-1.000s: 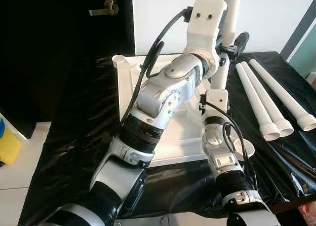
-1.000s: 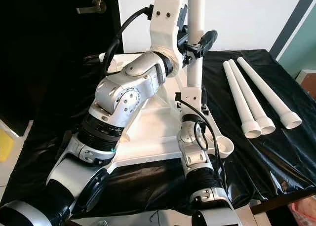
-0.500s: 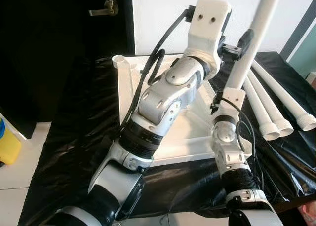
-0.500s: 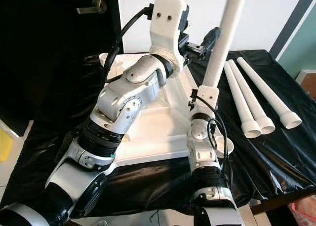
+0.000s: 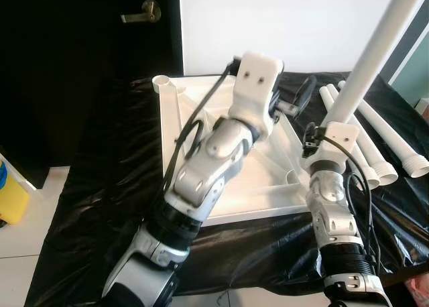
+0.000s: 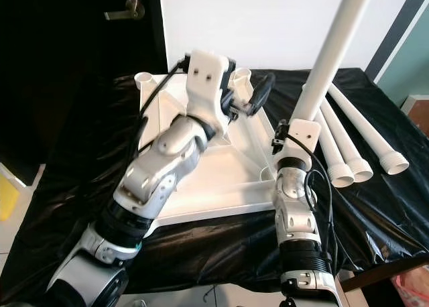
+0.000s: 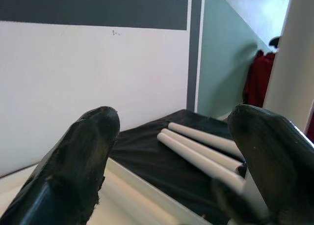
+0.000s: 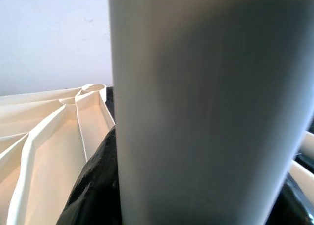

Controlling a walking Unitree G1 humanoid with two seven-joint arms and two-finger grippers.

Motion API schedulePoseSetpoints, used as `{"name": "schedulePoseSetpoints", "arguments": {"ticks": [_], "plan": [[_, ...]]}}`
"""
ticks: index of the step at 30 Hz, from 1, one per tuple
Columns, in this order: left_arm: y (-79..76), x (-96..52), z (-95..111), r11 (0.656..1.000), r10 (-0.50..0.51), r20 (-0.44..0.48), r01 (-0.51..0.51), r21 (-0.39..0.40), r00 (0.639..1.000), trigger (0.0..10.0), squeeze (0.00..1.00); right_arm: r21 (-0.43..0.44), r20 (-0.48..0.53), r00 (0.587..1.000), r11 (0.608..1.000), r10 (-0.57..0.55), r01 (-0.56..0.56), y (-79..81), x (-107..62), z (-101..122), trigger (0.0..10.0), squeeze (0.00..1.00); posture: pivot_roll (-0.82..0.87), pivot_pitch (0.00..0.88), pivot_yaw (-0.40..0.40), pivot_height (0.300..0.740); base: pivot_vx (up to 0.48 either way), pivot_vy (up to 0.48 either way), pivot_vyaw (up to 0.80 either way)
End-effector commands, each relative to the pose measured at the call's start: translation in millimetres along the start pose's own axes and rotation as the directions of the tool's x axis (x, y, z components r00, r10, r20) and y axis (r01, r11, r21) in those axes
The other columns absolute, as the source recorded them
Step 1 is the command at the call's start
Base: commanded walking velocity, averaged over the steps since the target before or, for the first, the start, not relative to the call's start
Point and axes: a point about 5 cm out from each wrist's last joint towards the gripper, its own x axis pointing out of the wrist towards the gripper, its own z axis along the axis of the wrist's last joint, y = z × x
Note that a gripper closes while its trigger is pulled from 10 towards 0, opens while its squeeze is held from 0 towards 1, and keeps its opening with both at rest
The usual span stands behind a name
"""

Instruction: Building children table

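Your left gripper [image 5: 303,99] has let go of the white leg [image 5: 375,49] and come down a little, fingers apart over the upside-down table top [image 5: 265,186]; your right gripper [image 8: 98,171] still squeezes the leg, now tipped; one hand must steer it to a corner hole.

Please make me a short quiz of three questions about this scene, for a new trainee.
1. True or false: the right gripper holds a white table leg.
2. How many table legs lie on the black cloth?
A. one B. three C. five
3. Fill in: the left gripper has its fingers ____ above the upturned white tabletop.

Key: 1 true; 2 B; 3 open.
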Motion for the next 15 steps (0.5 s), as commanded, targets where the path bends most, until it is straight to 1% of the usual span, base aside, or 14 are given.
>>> {"name": "schedulePoseSetpoints", "arguments": {"ticks": [1,2,4,5,8,9,10,12,13,15], "plan": [[-5.7,-4.0,-8,0.997,-0.069,-0.006,0.069,0.04,0.998,10.0,0.0,-0.002,0.039,0.999,1.0,0.007,-0.007,-7.4,-1.4,5,10.0,0.0,-0.01,0.0,-0.034,0.74,0.0,0.0,0.0],[-4.8,-7.0,-12,0.996,-0.071,-0.015,0.072,0.047,0.997,10.0,0.0,-0.008,0.047,0.999,1.0,0.015,-0.015,-9.6,-2.5,6,10.0,0.0,-0.01,0.0,-0.034,0.74,0.0,0.0,0.0],[-4.6,-8.4,-14,0.996,-0.074,-0.019,0.075,0.045,0.997,10.0,0.0,-0.011,0.051,0.999,1.0,0.02,-0.019,-10.6,-3.1,6,10.0,0.0,-0.01,0.0,-0.034,0.74,0.0,0.0,0.0],[-2.5,-15.4,-22,0.995,-0.073,-0.036,0.075,0.071,0.997,10.0,0.0,-0.026,0.049,0.998,0.999,0.033,-0.032,-16.7,-7.9,4,10.0,0.0,-0.01,0.002,-0.029,0.74,0.0,0.0,0.0],[-1.8,-19.3,-26,0.994,-0.072,-0.042,0.075,0.077,0.997,10.0,0.0,-0.029,0.046,0.998,0.999,0.042,-0.041,-20.1,-10.8,3,10.0,0.0,-0.01,0.002,-0.029,0.74,0.0,0.0,0.0],[-1.9,-23.0,-31,0.994,-0.077,-0.059,0.081,0.08,0.995,10.0,0.0,-0.037,0.034,0.998,0.998,0.043,-0.042,-24.1,-14.0,-1,10.0,0.0,-0.01,0.011,-0.027,0.74,0.0,0.0,0.0],[-1.9,-23.0,-31,0.994,-0.077,-0.059,0.081,0.08,0.995,10.0,0.0,-0.037,0.034,0.998,0.998,0.043,-0.042,-24.1,-14.0,-1,10.0,0.0,-0.01,0.011,-0.027,0.74,0.0,0.0,0.0],[-3.3,-31.0,-41,0.991,-0.102,-0.092,0.109,0.076,0.99,10.0,0.0,-0.05,0.014,0.999,0.998,0.042,-0.042,-30.9,-20.4,-7,10.0,0.0,-0.02,0.017,-0.023,0.74,0.0,0.0,0.0],[-3.3,-31.0,-41,0.991,-0.102,-0.092,0.109,0.076,0.99,10.0,0.0,-0.05,0.014,0.999,0.998,0.042,-0.042,-30.9,-20.4,-7,10.0,0.0,-0.02,0.017,-0.023,0.74,0.0,0.0,0.0],[-5.9,-37.1,-47,0.988,-0.137,-0.108,0.144,0.055,0.985,10.0,0.0,-0.053,0.003,0.999,0.998,0.046,-0.046,-34.8,-25.0,-10,10.0,0.0,-0.02,0.02,-0.021,0.74,0.0,0.0,0.0]]}}
